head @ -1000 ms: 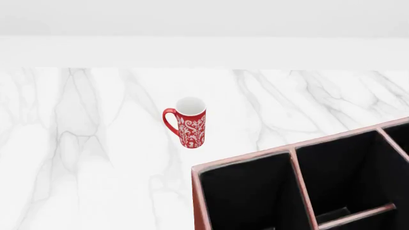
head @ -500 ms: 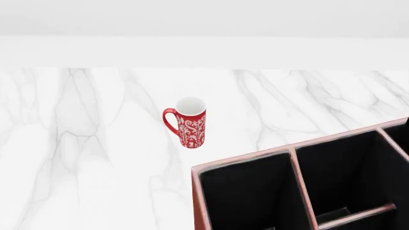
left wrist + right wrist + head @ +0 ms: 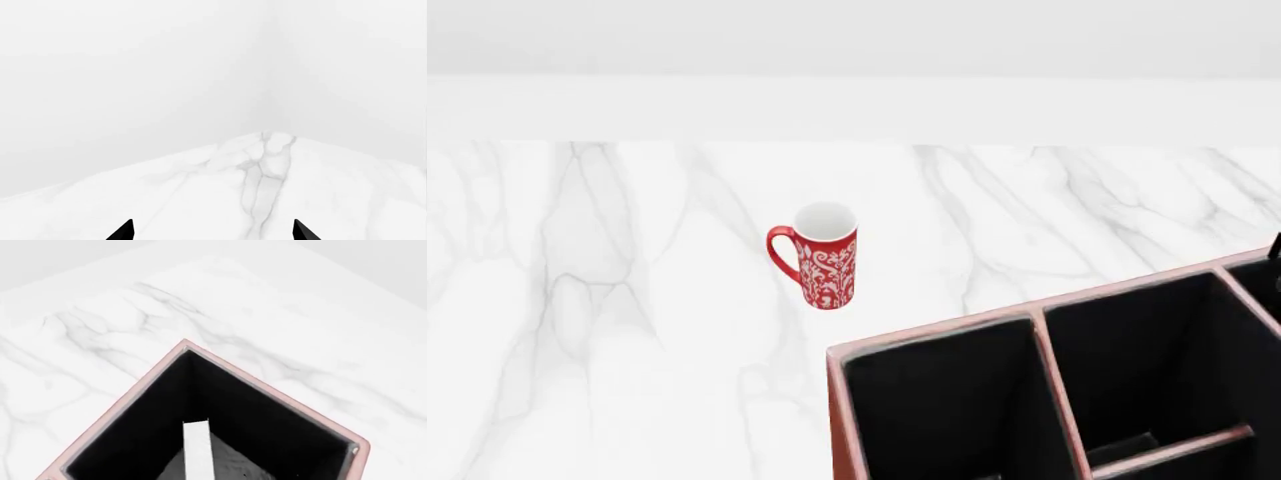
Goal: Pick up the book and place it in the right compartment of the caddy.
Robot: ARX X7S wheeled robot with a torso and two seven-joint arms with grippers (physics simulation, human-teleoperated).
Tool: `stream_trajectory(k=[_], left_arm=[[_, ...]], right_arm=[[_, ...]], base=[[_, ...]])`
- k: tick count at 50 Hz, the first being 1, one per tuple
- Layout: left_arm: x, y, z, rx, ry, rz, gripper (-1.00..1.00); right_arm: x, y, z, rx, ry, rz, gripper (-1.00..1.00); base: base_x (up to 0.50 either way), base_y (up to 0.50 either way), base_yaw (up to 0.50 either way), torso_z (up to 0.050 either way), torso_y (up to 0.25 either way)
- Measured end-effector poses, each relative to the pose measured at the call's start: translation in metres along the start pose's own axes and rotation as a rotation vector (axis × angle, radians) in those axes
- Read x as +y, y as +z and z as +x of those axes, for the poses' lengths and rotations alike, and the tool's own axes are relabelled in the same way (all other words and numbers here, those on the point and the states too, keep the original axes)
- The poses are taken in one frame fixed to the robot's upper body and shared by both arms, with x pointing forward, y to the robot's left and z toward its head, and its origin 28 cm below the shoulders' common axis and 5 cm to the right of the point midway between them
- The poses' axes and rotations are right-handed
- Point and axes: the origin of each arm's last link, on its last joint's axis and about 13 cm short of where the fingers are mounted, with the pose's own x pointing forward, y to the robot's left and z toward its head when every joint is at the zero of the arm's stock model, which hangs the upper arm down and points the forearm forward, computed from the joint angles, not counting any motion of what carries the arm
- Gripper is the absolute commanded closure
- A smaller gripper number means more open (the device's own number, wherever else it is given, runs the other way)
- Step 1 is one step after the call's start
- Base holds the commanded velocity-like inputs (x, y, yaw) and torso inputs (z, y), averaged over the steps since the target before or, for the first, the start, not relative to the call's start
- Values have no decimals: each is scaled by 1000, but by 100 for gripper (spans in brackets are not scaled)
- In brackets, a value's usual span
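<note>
A thin black sliver has come in at the right edge of the head view since half a second ago, just over the far rim of the large reddish-brown leather-look caddy. I cannot tell what it is. Nothing else has shifted.

Nearest, the caddy's black compartments, split by pale-edged dividers, fill the lower right of the head view. The right wrist view looks down into one corner compartment of the caddy. The white page edge of the black hardcover book shows over its dark interior. Whether it is inside or just above, I cannot tell. The right gripper's fingers do not show, so I cannot tell its grip.

The left gripper is released, black fingertips spread, nothing between, over the white marble table.

Farther out, a tall red-and-white patterned mug stands upright, well apart from the caddy. A plain white wall lies beyond.
</note>
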Motion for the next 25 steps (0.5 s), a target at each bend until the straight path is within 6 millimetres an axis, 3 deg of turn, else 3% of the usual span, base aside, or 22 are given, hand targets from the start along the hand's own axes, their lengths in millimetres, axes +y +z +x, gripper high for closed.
stream_trajectory(k=[12,16,20,25], left_arm=[[0,0,0,1,-4,1,-100],[-5,4,4,8,-28,3,-100],[-19,15,15,17,-86,3,-100],[-58,35,40,26,-221,-45,-100]], right_arm=[[2,0,-2,-28,13,-7,-100],[7,0,-4,-117,27,7,-100],[16,-1,-8,-225,60,-3,-100],[36,-5,-16,-339,133,-32,-100]], base=[[0,0,0,0,0],[0,0,0,0,0],[0,0,0,0,0],[0,0,0,0,0]])
